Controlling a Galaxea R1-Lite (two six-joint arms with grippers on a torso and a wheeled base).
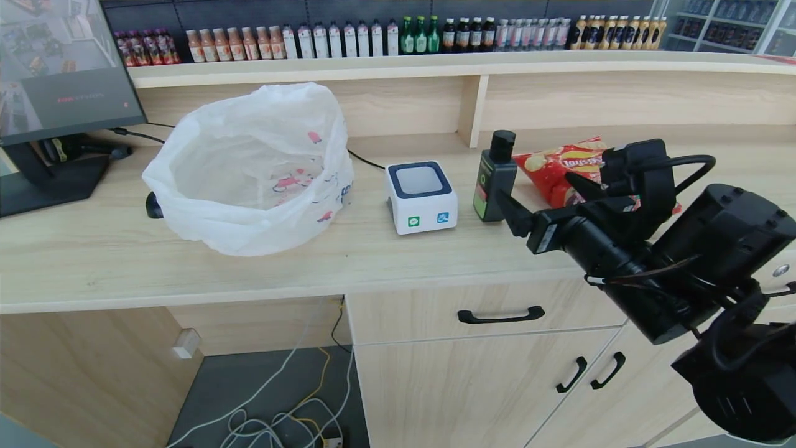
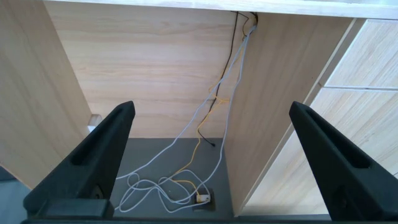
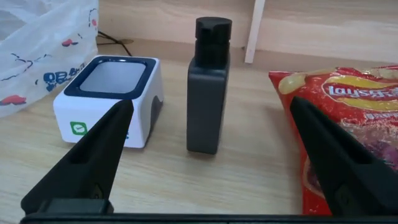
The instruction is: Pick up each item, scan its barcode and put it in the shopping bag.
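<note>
Centrally, bottle (image 1: 494,177) upright on bench (image 1: 93,261), scanner (image 1: 421,196) just left, chips (image 1: 563,171) lying flat just right. Bag (image 1: 255,168) farther left beyond scanner, mouth open. Right claw (image 1: 532,186) spread wide, holding nothing, close before bottle and chips. Left claw (image 2: 211,106) wide too, low, facing cables (image 2: 186,180) under bench.

Bright even light, soft shadow under shopping bag (image 1: 249,168), perhaps overhead
</note>
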